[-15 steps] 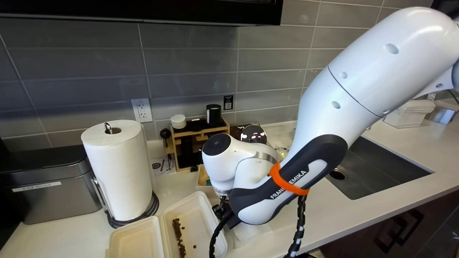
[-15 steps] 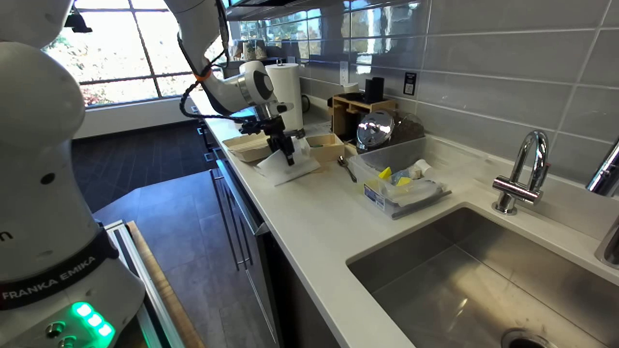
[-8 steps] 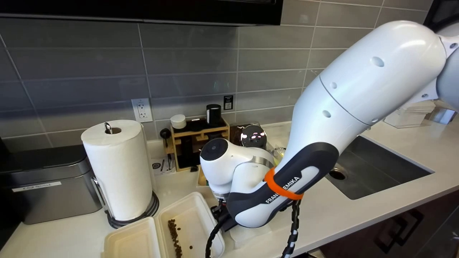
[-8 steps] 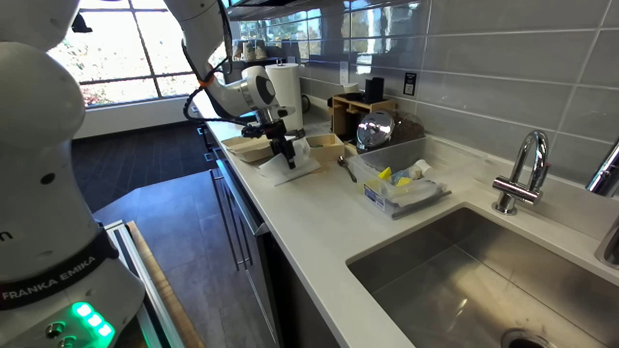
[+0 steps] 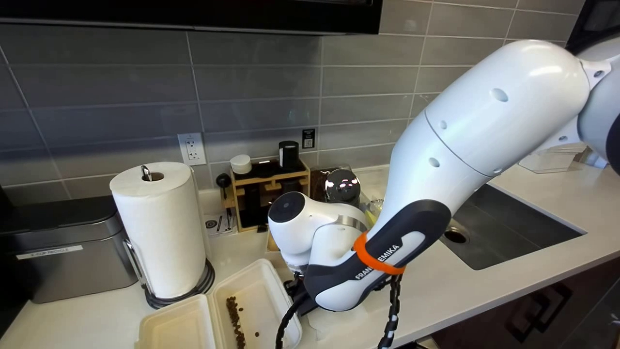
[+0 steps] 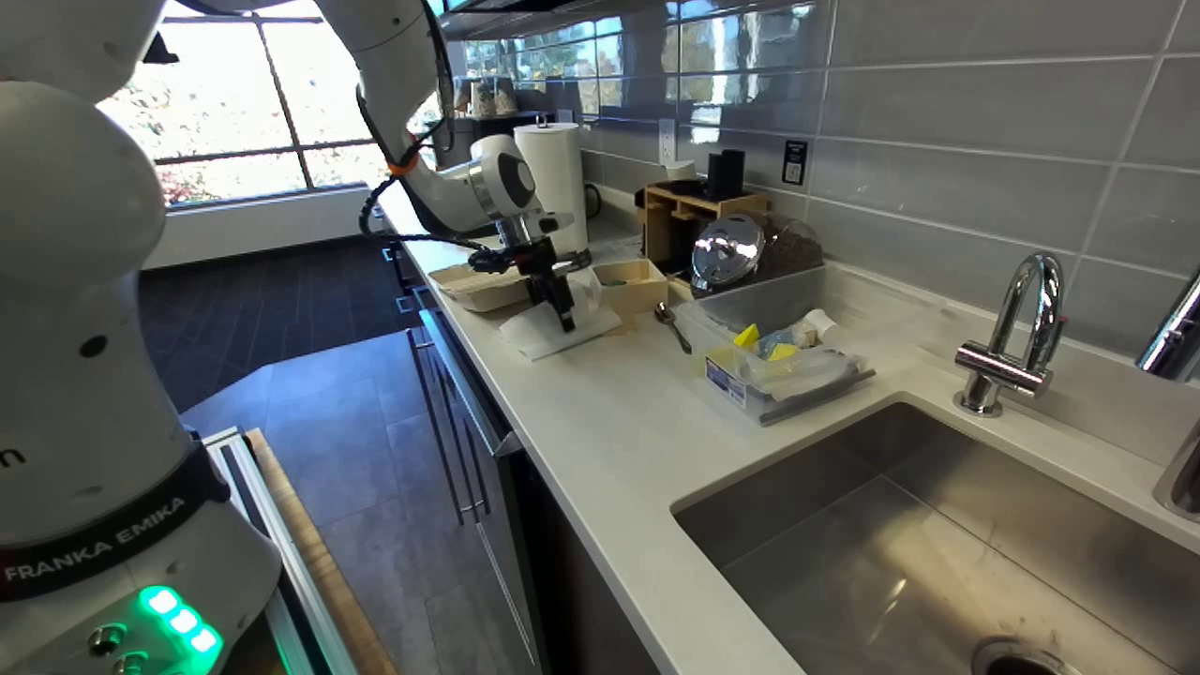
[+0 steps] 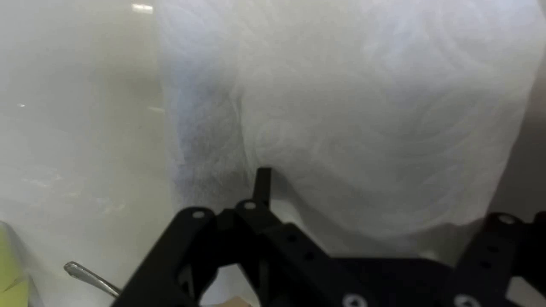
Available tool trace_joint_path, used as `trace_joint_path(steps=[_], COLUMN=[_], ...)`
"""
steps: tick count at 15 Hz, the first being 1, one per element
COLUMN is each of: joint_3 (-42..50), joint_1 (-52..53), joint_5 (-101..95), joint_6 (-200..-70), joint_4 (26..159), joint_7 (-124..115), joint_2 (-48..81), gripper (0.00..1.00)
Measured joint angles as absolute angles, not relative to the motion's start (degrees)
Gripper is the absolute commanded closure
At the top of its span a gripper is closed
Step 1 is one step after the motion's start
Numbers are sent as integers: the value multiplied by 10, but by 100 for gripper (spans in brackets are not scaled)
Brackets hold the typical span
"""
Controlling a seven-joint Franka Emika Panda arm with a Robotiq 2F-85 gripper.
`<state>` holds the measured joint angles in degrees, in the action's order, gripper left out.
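Observation:
A white embossed paper towel (image 7: 362,106) fills most of the wrist view. It lies on the counter in an exterior view, where a part of the paper (image 6: 588,292) rises up behind the jaws. My gripper (image 6: 562,311) points down over it with its jaws apart. In the wrist view, one black finger (image 7: 262,183) ends at a crease in the paper; whether it touches is unclear. The opposite fingertip is hidden or out of frame. The towel bulges across the gap between the fingers, and no grip on it shows. The arm covers most of the gripper in an exterior view.
An open clamshell container (image 5: 261,295) holding brown bean-like pieces (image 5: 235,320) lies beside the gripper. Nearby stand a small tan box (image 6: 637,286), a spoon (image 6: 672,326), a clear bin (image 6: 750,375) and a paper towel roll (image 5: 160,232). A sink (image 6: 891,562) lies farther along the counter.
The gripper has gone down slightly toward the counter, and its jaws have widened a little. In an exterior view the arm and the clamshell container have shifted left.

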<state>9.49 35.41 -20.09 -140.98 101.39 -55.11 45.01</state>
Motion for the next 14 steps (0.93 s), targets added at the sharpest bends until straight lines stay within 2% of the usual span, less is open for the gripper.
trace_joint_path(steps=[5, 14], joint_3=[112, 115], joint_1=[367, 368], joint_5=[-228, -281], joint_6=[-1368, -1301], joint_4=[1002, 995], joint_7=[-577, -596], joint_2=[449, 447], gripper=[19, 17])
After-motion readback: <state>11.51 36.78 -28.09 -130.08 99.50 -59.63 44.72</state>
